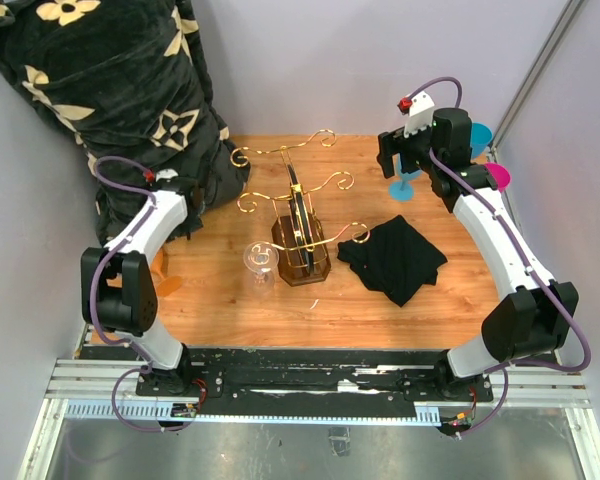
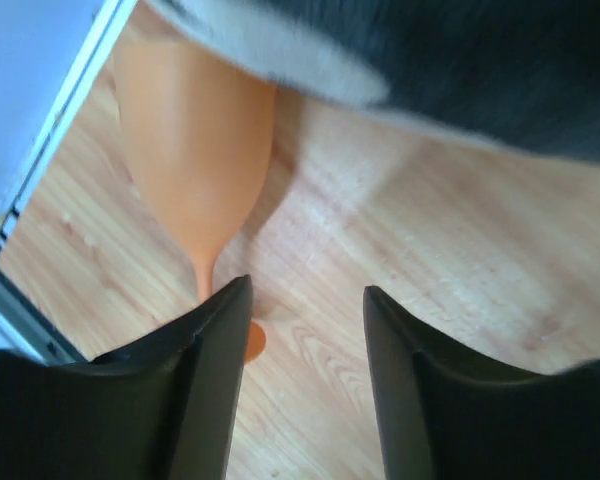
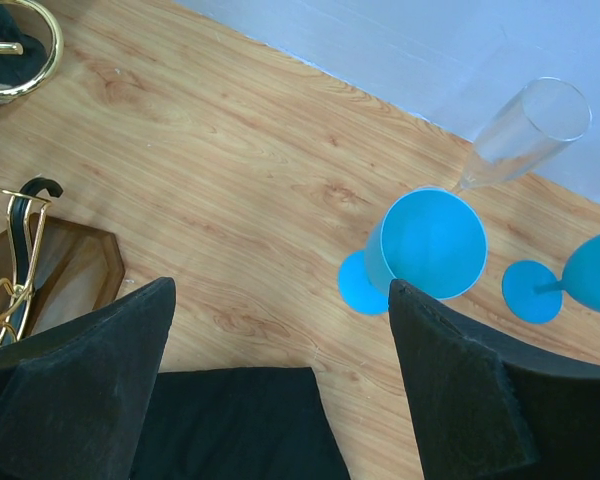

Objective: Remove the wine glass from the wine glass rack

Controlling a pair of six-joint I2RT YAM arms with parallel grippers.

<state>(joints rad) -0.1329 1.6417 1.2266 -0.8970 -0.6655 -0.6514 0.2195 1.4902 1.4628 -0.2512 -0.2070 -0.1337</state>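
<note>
The wine glass rack (image 1: pixel 300 215) is a gold wire stand with scroll arms on a dark brown base, at the table's centre. A clear wine glass (image 1: pixel 261 261) is at the rack's near-left arm; I cannot tell whether it hangs or stands. My left gripper (image 1: pixel 188 215) is open and empty at the far left, beside an orange glass (image 2: pixel 195 150), its fingers (image 2: pixel 220 340) over bare wood. My right gripper (image 1: pixel 398 158) is open and empty at the far right, above a blue glass (image 3: pixel 432 243). The rack's base shows in the right wrist view (image 3: pixel 65 275).
A black flower-patterned blanket (image 1: pixel 110 90) fills the far left corner. A black cloth (image 1: pixel 392 258) lies right of the rack. A clear flute (image 3: pixel 525 130), another blue glass (image 3: pixel 590 275) and a pink glass (image 1: pixel 498 178) stand at the far right wall.
</note>
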